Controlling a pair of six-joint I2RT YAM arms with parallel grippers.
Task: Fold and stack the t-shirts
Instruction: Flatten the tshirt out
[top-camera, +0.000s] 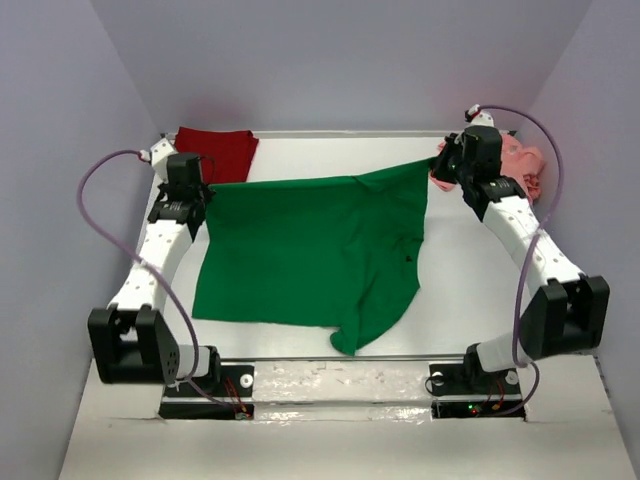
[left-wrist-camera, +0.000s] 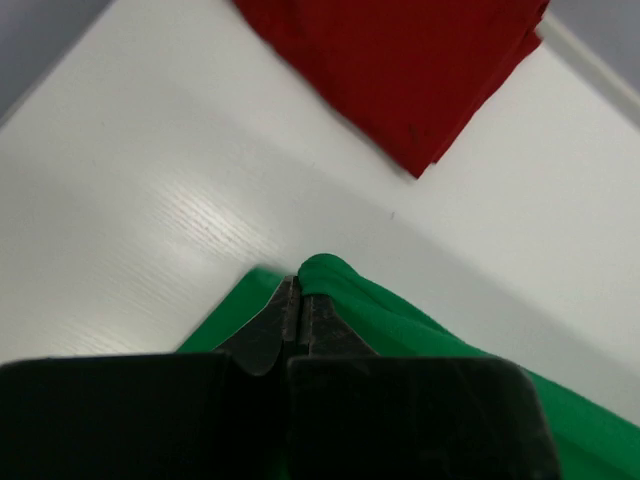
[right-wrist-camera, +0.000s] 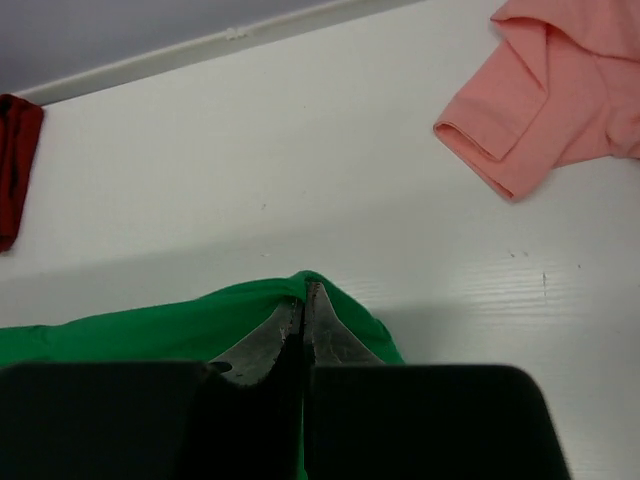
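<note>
The bright green t-shirt (top-camera: 310, 250) is stretched out over the middle of the table, its far edge lifted between my two grippers. My left gripper (top-camera: 197, 187) is shut on its far left corner (left-wrist-camera: 330, 275). My right gripper (top-camera: 443, 160) is shut on its far right corner (right-wrist-camera: 310, 285). The near part of the green t-shirt lies on the table with a flap hanging toward the front. The dark red t-shirt (top-camera: 217, 150) lies folded at the far left; it also shows in the left wrist view (left-wrist-camera: 400, 60). The salmon pink t-shirt (top-camera: 522, 163) lies crumpled at the far right, also in the right wrist view (right-wrist-camera: 545, 95).
The white table (top-camera: 460, 270) has a raised rim along its far edge (right-wrist-camera: 230, 38). Purple cables loop from both arms. The arm bases (top-camera: 200, 385) sit at the near edge.
</note>
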